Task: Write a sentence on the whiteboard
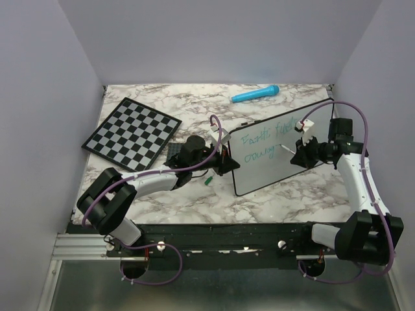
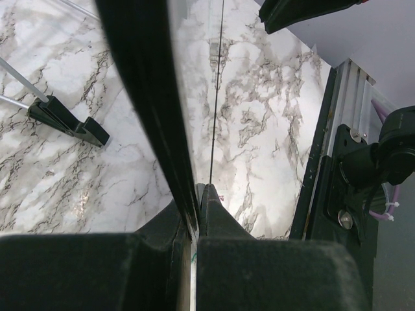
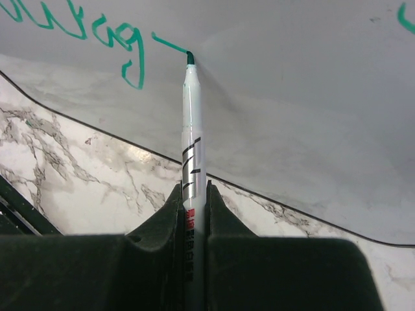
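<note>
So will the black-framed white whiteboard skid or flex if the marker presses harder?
The black-framed white whiteboard is probably stiff: its clamped edge looks straight. With the left gripper shut on that edge, skidding seems unlikely; released, it might slide on the smooth marble table. It looks thin, so probably light.

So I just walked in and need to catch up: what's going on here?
The right gripper, jaws shut on a green-tipped marker, has its tip on the whiteboard, partway through the second line of the sentence. The left gripper, jaws shut on the whiteboard's left edge, steadies it. The chessboard lies off to the left.
</note>
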You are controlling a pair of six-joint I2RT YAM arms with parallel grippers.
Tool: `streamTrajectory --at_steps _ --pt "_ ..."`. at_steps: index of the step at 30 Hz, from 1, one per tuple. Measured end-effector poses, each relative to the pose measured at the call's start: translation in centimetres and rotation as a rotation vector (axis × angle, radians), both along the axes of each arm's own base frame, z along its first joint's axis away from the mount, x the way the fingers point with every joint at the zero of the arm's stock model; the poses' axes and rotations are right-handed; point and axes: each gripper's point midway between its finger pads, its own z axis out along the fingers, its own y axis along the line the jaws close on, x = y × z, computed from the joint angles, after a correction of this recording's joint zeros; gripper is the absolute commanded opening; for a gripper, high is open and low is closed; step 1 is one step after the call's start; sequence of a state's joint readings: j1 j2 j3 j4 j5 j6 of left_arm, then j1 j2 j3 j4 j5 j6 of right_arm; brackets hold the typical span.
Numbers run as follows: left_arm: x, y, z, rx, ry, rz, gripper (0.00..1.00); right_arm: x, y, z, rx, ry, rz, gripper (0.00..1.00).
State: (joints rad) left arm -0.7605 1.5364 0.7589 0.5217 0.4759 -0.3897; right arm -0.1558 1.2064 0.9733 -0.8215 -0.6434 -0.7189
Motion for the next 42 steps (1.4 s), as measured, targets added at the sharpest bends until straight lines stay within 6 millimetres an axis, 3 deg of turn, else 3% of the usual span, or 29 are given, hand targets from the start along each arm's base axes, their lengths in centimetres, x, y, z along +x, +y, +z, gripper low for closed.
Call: streamTrajectory --at_steps 22,42 --pt "0.0 -0.1 -0.1 -0.002 0.004 0.0 0.0 0.6 0.1 0.8 0.033 -0.018 0.001 0.01" --pt "0.1 -0.1 -0.1 -0.003 0.012 0.003 0.0 -0.1 1.2 -0.3 0.035 0.017 0.067 0.01"
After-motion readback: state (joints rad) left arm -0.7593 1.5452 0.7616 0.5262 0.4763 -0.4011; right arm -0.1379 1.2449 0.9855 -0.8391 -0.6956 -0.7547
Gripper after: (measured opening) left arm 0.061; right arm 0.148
